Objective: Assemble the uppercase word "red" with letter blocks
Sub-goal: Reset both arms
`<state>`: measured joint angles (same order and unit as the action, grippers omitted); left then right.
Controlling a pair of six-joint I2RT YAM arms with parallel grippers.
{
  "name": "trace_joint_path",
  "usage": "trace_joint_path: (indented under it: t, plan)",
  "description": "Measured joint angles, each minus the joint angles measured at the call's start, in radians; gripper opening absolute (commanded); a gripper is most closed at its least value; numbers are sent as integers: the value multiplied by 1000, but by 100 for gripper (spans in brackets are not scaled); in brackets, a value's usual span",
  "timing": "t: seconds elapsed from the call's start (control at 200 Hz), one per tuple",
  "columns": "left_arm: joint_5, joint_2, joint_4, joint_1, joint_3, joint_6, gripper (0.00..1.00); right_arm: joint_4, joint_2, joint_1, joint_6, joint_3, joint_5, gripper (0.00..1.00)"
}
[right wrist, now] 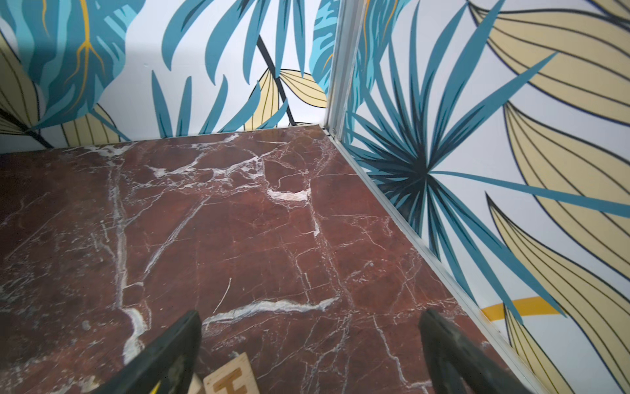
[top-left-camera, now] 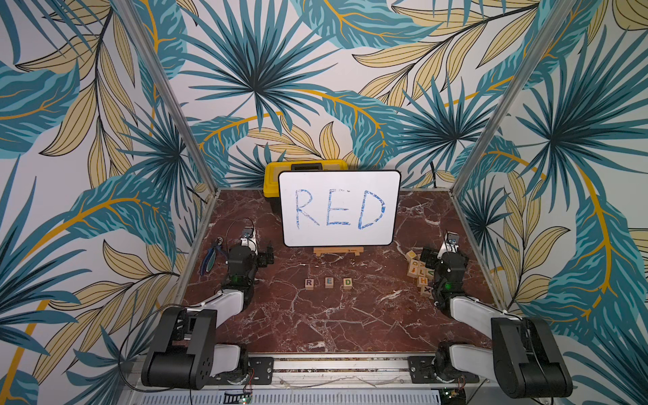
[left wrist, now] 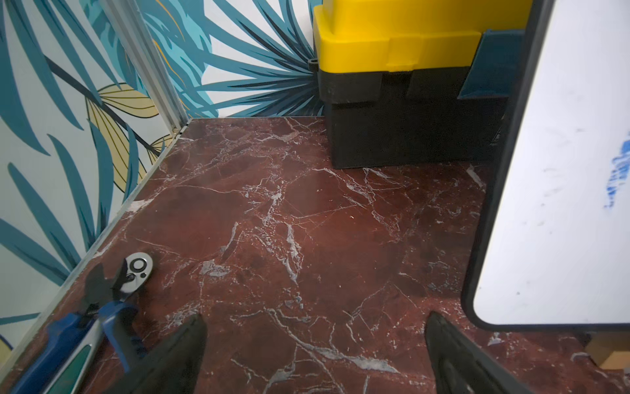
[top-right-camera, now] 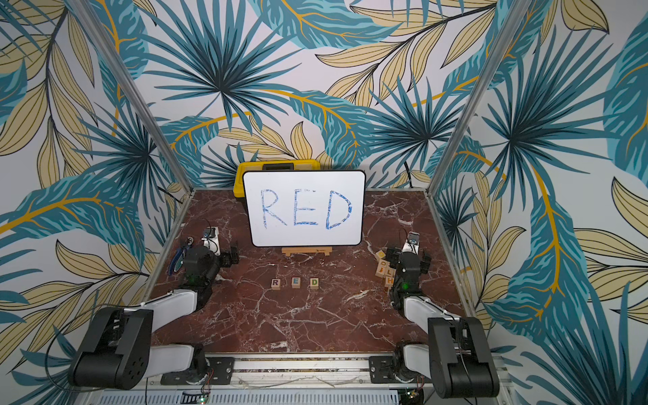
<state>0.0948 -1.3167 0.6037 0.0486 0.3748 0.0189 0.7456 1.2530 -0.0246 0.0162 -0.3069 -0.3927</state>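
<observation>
Three blocks sit lined up in a top view: the R block (top-left-camera: 309,282), the E block (top-left-camera: 329,282) and the D block (top-left-camera: 347,282) stand in a straight row about mid-way across the red marble surface (top-left-camera: 315,326). Letters face up, there are small gaps between them, and they read RED from left to right. Behind the row, the white board (top-left-camera: 339,208) with blue handwritten RED stands on a little wooden stand (top-left-camera: 338,251), and a yellow toolbox (top-left-camera: 305,168) is tucked behind it. Off to the right there's a loose heap of spare letter blocks (top-left-camera: 419,270). Near the left edge lie blue-handled pliers (top-left-camera: 208,261) and a ratchet (top-left-camera: 220,240). In the left wrist view, your left tool (left wrist: 316,317) is spread wide over bare marble and grips nothing. It has the pliers and ratchet off to one side, the board's edge on the other and the toolbox ahead. In the right wrist view, your right tool (right wrist: 310,314) is just as wide open and empty, facing the back corner. An H block (right wrist: 231,378) from the heap pokes in low between the fingers, closer to one of them, and you can't quite tell whether it touches that finger.
</observation>
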Motion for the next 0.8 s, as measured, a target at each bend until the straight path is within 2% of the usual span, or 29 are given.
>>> trace_joint_path:
  t: [0.18, 0.345, 0.611, 0.796]
  plan:
    - [-6, -24, 4, -36, 5, -27, 100, -37, -26, -5, 2, -18, 53, 99]
    - [-85, -170, 24, -68, 80, -26, 100, -106, -32, -15, 3, -66, 102, 98]
    - [-116, -194, 137, -81, 68, -7, 100, -127, -48, -41, 3, -66, 129, 98]
    - [-118, -200, 176, -85, 61, -2, 100, -109, -25, -73, -86, -61, 217, 100]
